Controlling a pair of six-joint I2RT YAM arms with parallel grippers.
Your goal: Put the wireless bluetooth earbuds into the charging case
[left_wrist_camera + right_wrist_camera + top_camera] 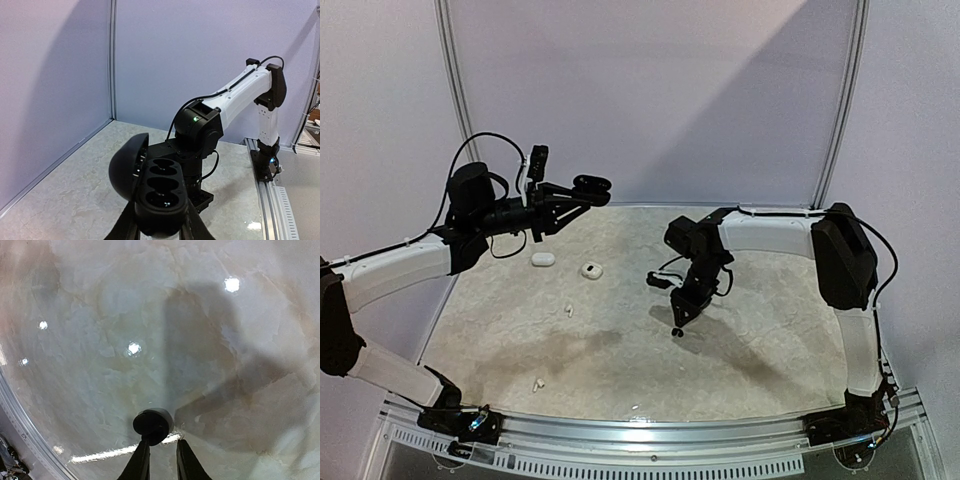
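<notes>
We note the black earbud (152,425) on the table just beyond the right gripper's open tips, the open black charging case (161,192) clenched aloft by the left gripper (159,227), wells apparently empty, white earbuds (568,311) loose: insertion not begun.

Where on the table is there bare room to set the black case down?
Bare: near middle, between front rail and right gripper; right side, beside the right arm. Crowded: left-centre, with two white cases and two white earbuds.
</notes>
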